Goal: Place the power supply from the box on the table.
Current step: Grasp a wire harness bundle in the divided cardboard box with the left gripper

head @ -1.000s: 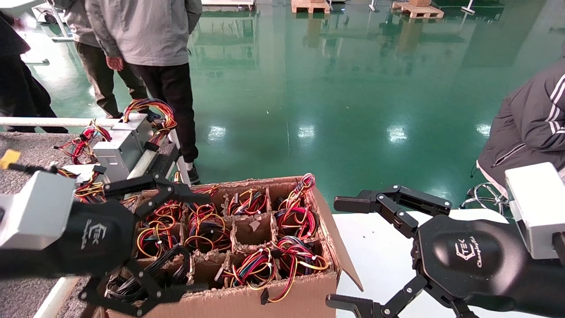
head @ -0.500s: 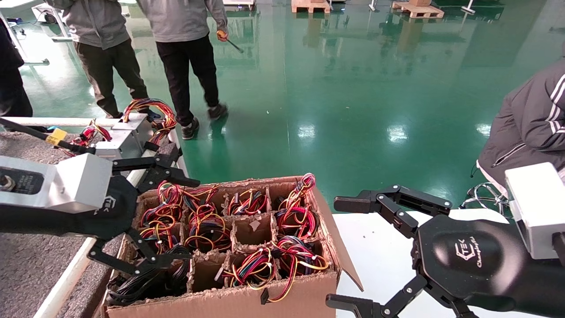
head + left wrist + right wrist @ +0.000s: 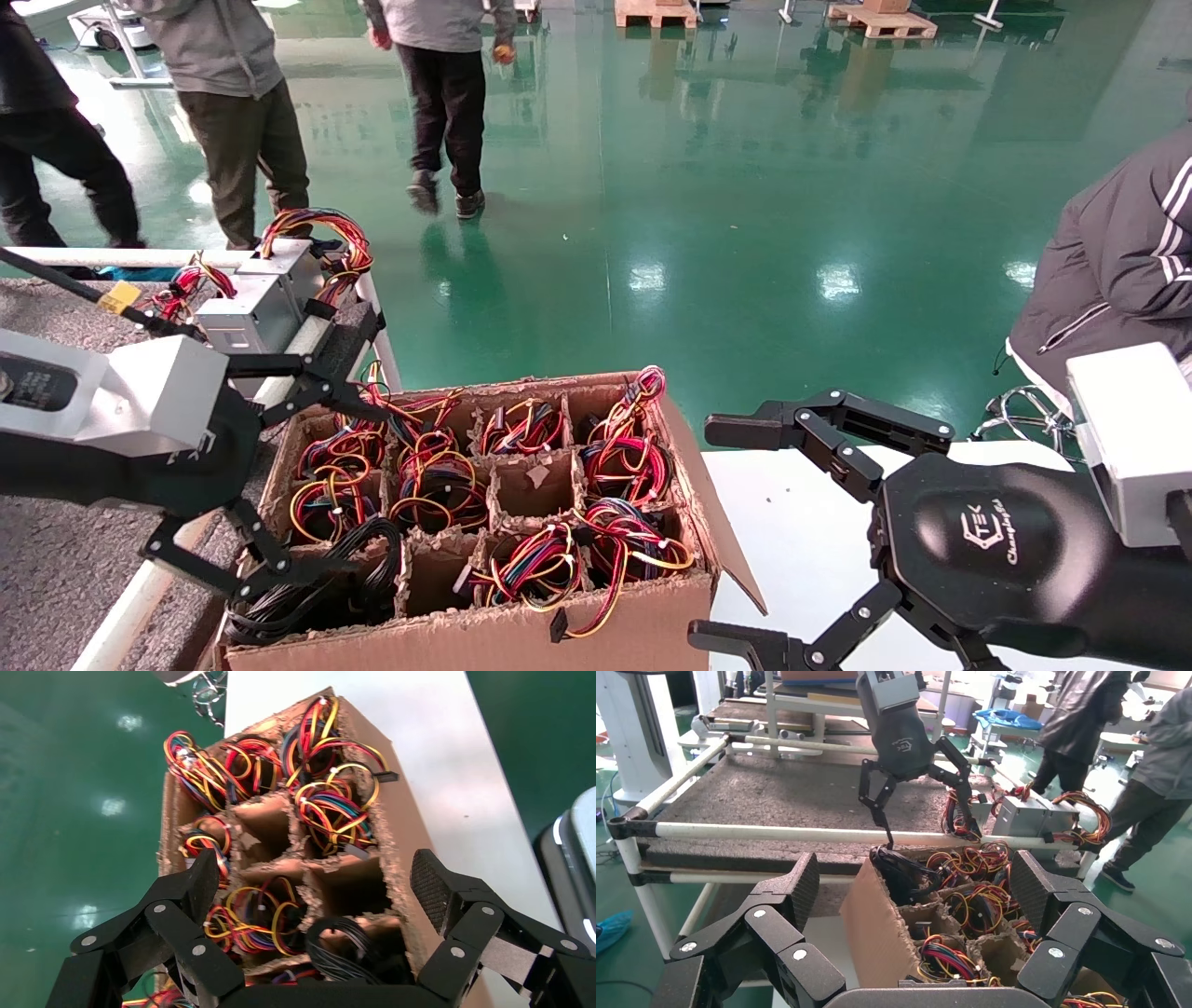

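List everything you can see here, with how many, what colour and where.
box: one, brown cardboard, grid of cells, between the two tables.
black cable bundle: one, near-left corner cell.
coloured wire bundles: several, red, yellow, blue, in most other cells; centre cell empty.
power supplies: at least two, grey, on the far corner of the table.
table: one, grey felt, white rail, left of the box.
white tabletop: one, right of the box.
people: four partly visible.
pallets: two, wooden, far floor.
left gripper: open, over the box's left edge.
right gripper: open, over the white tabletop.
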